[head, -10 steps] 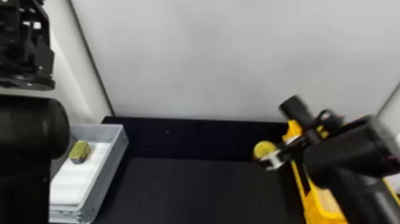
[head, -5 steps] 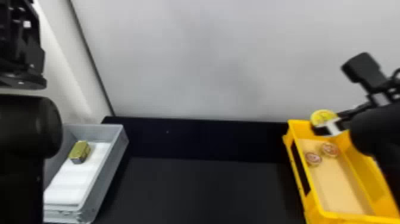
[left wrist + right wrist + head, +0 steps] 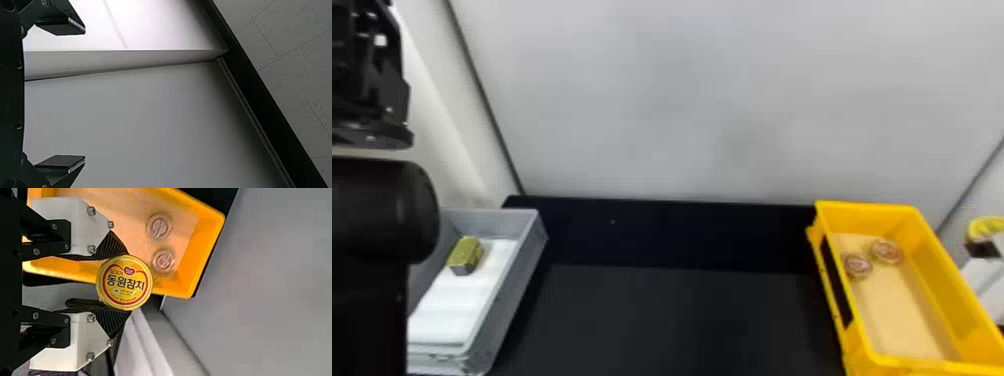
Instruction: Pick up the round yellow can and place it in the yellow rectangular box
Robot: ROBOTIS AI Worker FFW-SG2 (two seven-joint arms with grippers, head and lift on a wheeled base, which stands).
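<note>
Right gripper (image 3: 982, 249) pinches the round yellow can (image 3: 124, 282), fingers parted only by its width, outside the right edge of the yellow box (image 3: 867, 217), near the far corner; two round tins (image 3: 886, 251) lie inside.

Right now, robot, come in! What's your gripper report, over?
Right gripper shut on yellow can, right of yellow box. Left gripper open, empty. Watch for two round things inside, far end.

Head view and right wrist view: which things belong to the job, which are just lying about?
Job:
- yellow can
- right gripper, holding it
- yellow box

Lying about:
- gold block
- gray box
- two round items
</note>
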